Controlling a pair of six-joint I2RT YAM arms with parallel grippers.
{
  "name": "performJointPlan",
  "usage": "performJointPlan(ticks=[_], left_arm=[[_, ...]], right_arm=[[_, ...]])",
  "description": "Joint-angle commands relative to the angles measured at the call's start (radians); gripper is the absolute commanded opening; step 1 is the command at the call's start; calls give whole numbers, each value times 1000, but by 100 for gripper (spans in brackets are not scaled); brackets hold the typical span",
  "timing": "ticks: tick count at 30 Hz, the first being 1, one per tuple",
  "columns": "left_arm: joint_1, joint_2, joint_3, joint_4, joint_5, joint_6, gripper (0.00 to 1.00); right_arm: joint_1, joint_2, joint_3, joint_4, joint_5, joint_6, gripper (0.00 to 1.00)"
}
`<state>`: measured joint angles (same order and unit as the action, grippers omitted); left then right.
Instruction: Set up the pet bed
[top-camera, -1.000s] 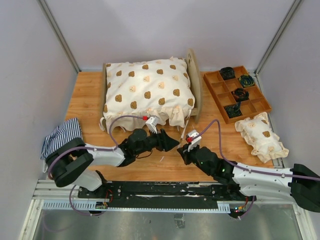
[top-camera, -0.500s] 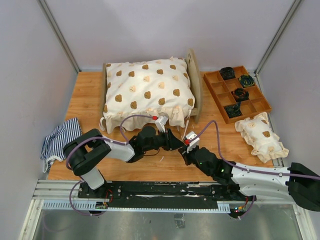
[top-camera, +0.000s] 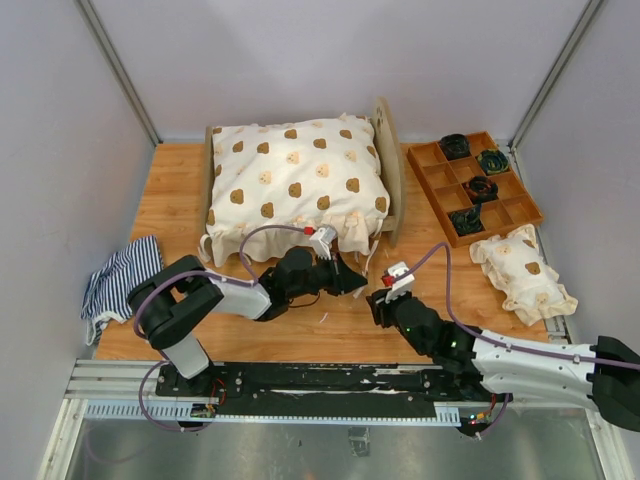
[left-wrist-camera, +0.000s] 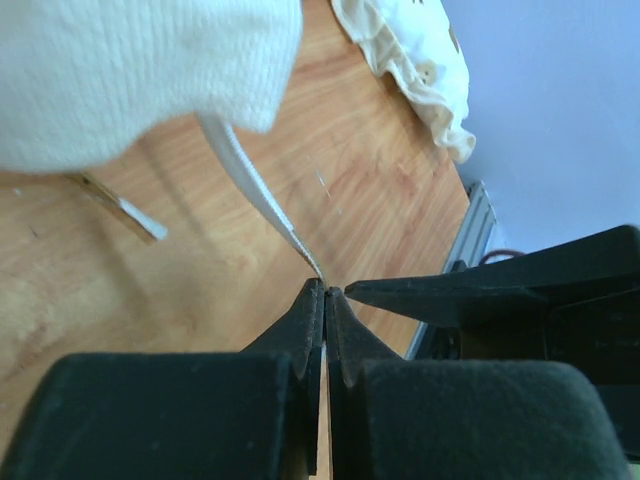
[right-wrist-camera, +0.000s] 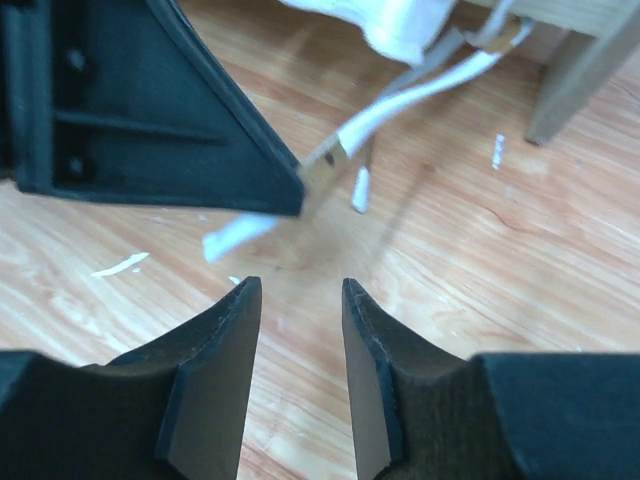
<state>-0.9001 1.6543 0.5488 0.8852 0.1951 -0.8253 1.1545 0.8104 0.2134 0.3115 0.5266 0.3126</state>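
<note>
The pet bed (top-camera: 388, 165) stands at the back centre, its plywood headboard on the right, with a cream bear-print cushion (top-camera: 295, 185) lying over it. A white ribbon (left-wrist-camera: 255, 190) hangs from the cushion's front right corner (left-wrist-camera: 130, 70). My left gripper (top-camera: 360, 282) is shut on the ribbon's end, and in the left wrist view its tips (left-wrist-camera: 325, 292) pinch it well above the table. My right gripper (top-camera: 378, 300) stands open a little nearer and to the right, with nothing between its fingers. In the right wrist view, the right gripper (right-wrist-camera: 300, 290) faces the taut ribbon (right-wrist-camera: 420, 100) and a left finger (right-wrist-camera: 150, 110).
A brown compartment tray (top-camera: 430, 200) with dark items sits at the back right. A small bear-print pillow (top-camera: 522, 272) lies in front of it. A navy-and-white striped cloth (top-camera: 120, 275) hangs over the left table edge. A bed leg (right-wrist-camera: 575, 80) stands just beyond the ribbon.
My left gripper has moved right and shut on the ribbon's end. My right gripper has let go of it, opened and drawn back slightly.
</note>
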Motion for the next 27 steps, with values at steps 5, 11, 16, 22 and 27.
performJointPlan(ticks=[5,11,16,22,27], left_arm=[[43,-26,73,-69,-95,68,0],[63,2,96,-72,-113,64,0],[75,14,105,-76,-120,61,0],[82,27,112,-84,-119,61,0],[87,32,109,-84,-128,61,0]], right_arm=[[-141,179,15,103,59,4,39],[-254,460,95,282,-140,-29,43],[-256,623,137,372,-163,-29,44],[-256,734,181,372,-91,-25,42],[-259,785,204,372,-2,-30,20]])
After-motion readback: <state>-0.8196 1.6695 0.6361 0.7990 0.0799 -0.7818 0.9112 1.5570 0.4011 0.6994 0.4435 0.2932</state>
